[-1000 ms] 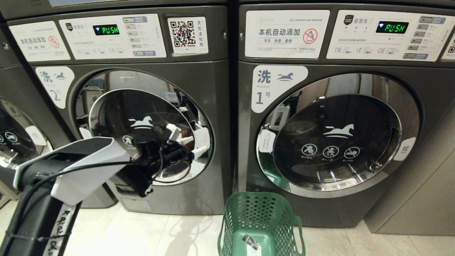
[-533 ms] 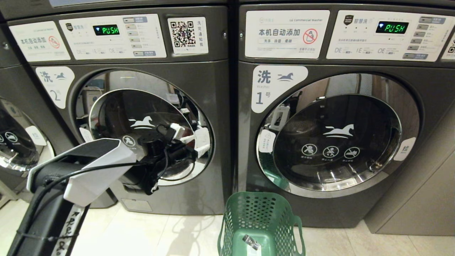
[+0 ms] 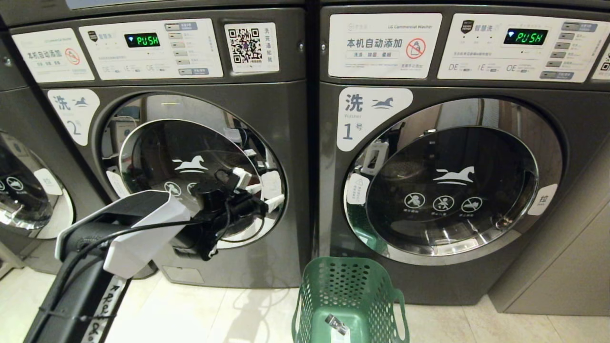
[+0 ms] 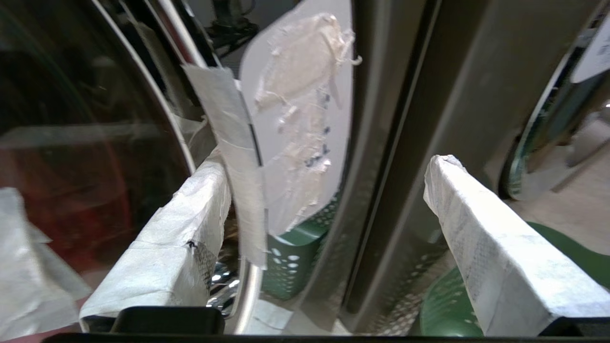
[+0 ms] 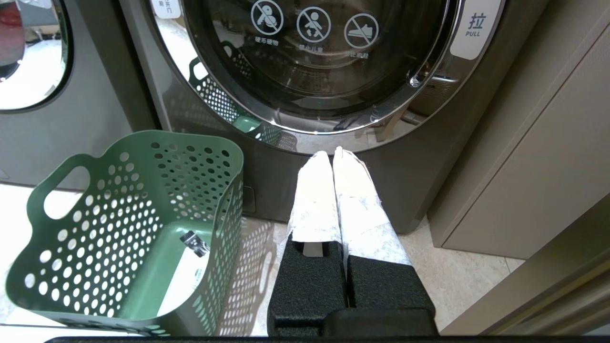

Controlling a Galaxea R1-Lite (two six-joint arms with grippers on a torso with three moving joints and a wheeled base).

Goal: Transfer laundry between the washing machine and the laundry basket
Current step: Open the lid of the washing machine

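Note:
The washing machine [image 3: 290,124] marked "2" stands at the left with its round glass door [image 3: 181,147] closed. Red laundry [image 4: 66,190] shows dimly through the glass. My left gripper [image 3: 259,190] is open at the door's right rim. Its white-wrapped fingers [image 4: 190,214] stand to either side of the rim and its worn white label [image 4: 295,119], gripping nothing. The green laundry basket [image 3: 350,286] sits on the floor between the two machines, holding only a small tag [image 5: 193,243]. My right gripper [image 5: 332,153] is shut and empty, low in front of machine "1", beside the laundry basket [image 5: 143,143].
Machine "1" [image 3: 452,181], door closed, stands right of machine "2". Another machine's door [image 3: 19,190] shows at the far left. A beige cabinet [image 3: 562,267] flanks machine "1" on the right. Pale floor tiles [image 3: 228,314] run in front.
My left arm has pushed forward and to the right, bringing the open gripper a little lower and closer to the door's right rim. The basket and right gripper have not moved.

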